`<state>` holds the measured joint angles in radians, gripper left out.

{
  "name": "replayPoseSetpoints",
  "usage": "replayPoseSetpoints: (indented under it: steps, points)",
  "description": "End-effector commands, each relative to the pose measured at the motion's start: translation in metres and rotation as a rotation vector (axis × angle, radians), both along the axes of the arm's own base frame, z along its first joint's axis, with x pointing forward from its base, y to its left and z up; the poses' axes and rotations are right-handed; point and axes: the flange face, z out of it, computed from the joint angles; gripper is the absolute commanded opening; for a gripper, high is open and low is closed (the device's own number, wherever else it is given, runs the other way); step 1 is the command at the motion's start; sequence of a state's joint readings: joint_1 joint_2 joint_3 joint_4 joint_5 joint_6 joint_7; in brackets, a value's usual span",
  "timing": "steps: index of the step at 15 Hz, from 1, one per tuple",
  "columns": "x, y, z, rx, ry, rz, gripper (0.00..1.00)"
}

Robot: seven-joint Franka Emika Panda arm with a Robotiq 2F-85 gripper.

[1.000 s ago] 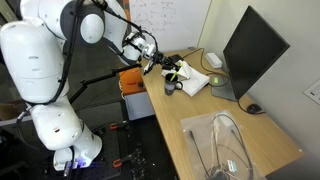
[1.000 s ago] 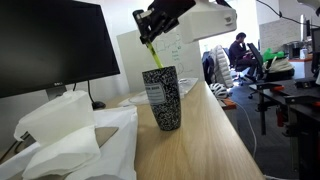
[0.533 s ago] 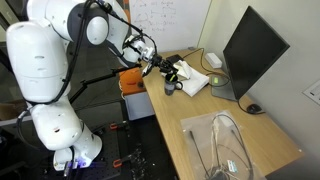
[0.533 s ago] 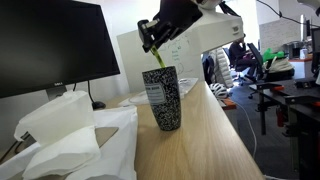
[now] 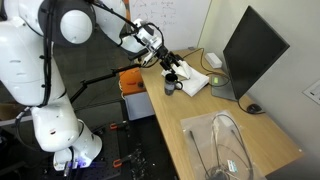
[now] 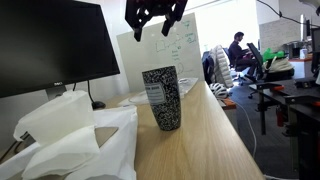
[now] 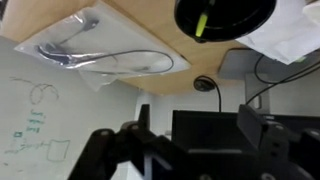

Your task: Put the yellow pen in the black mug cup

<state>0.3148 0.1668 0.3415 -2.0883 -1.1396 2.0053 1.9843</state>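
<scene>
The black mug cup (image 6: 162, 98), speckled dark with a white label, stands upright on the wooden table; it also shows as a small dark cylinder (image 5: 169, 87). From the wrist view I look down into the mug cup (image 7: 240, 15), and the yellow pen (image 7: 202, 22) lies inside its opening. In both exterior views the pen is hidden by the mug's wall. My gripper (image 6: 153, 18) hangs a good way above the mug, open, with nothing between its fingers. It also appears in the other views (image 5: 163, 60) (image 7: 185, 140).
Crumpled white paper (image 6: 60, 125) lies right beside the mug. A dark monitor (image 6: 50, 45) (image 5: 250, 50) stands behind it, with a mouse (image 5: 254, 108) near its base. A clear plastic bag (image 5: 225, 145) lies further along the table. The table edge (image 6: 235, 140) runs close by.
The gripper, shut on the pen over the mug a second ago, has opened. The pen has dropped into the mug.
</scene>
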Motion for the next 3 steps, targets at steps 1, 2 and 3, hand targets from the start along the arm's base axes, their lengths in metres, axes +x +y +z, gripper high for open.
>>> replayPoseSetpoints:
  steps: [1, 2, 3]
  points:
    - [0.012, -0.023, 0.030, 0.133, 0.145, 0.001, 1.00]
    - [0.014, -0.029, 0.036, 0.167, 0.193, 0.008, 1.00]
    - [0.016, -0.035, 0.040, 0.205, 0.236, 0.018, 1.00]
